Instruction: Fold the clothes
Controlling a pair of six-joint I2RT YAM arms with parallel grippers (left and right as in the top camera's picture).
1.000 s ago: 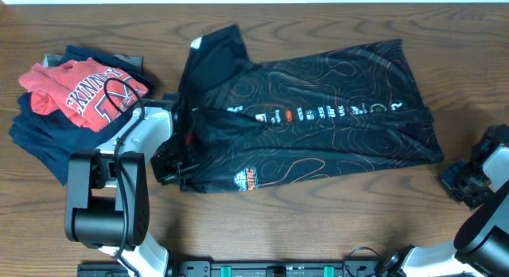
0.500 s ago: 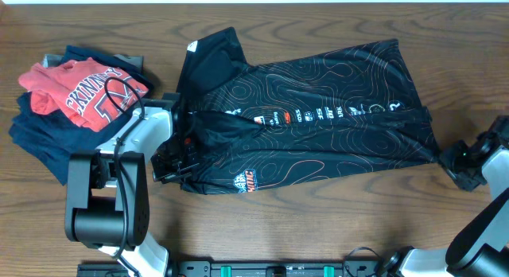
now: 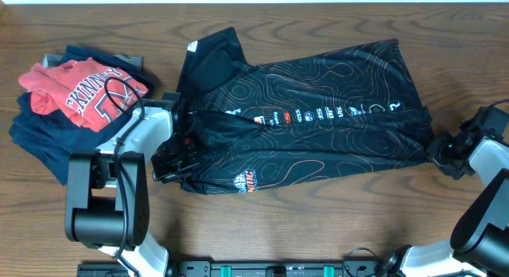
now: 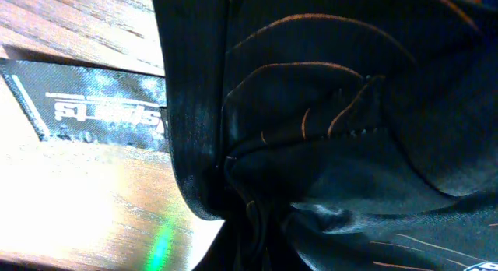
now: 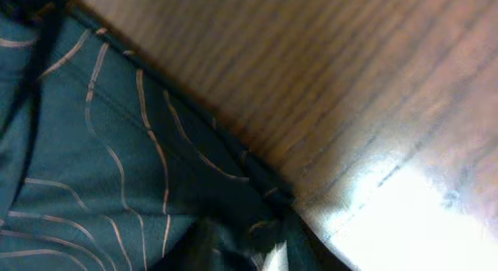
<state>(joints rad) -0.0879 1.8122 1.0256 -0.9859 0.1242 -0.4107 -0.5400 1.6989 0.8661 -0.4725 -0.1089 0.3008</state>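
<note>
Left gripper (image 3: 169,161) is clamped on the black shirt (image 3: 318,130) at its 9 o'clock edge, and the shirt's spread mostly flat. Right gripper (image 3: 443,150) is at the 3 o'clock corner, can't tell if it's got cloth. I'd pinch that hem properly, then lift both ends evenly. Clothes pile (image 3: 71,98) is off at 10 o'clock.

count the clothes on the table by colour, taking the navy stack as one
black shiny garment with orange wavy lines: 1
red shirt with white lettering: 1
navy folded stack: 1
total: 3
</note>
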